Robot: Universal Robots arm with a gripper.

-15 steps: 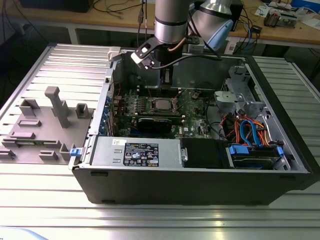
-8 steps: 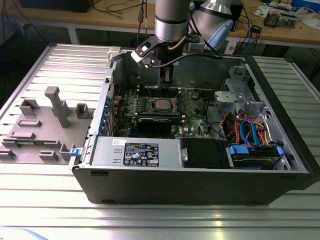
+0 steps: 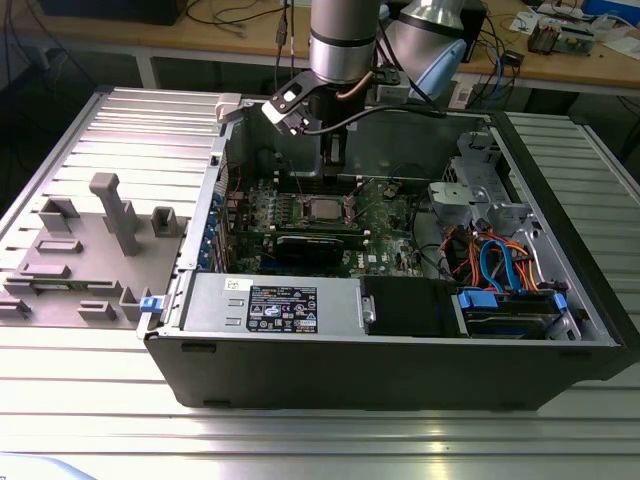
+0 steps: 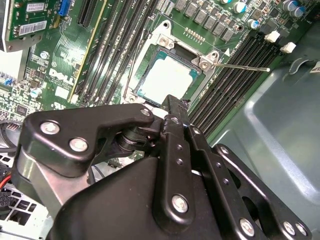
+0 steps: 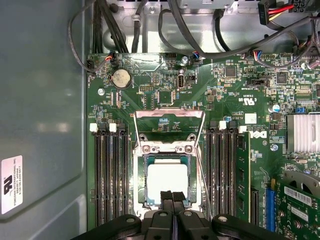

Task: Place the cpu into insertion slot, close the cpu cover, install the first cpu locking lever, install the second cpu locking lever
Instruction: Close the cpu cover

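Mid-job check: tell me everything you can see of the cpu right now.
The cpu is a small flat square chip with a plain, pale silver-grey metal top. It lies flat and square inside the insertion slot, whose rim frames it on all sides. Nothing covers it: the cpu cover stands swung open beyond the slot. The shut gripper hangs over one edge; whether it touches cannot be told.
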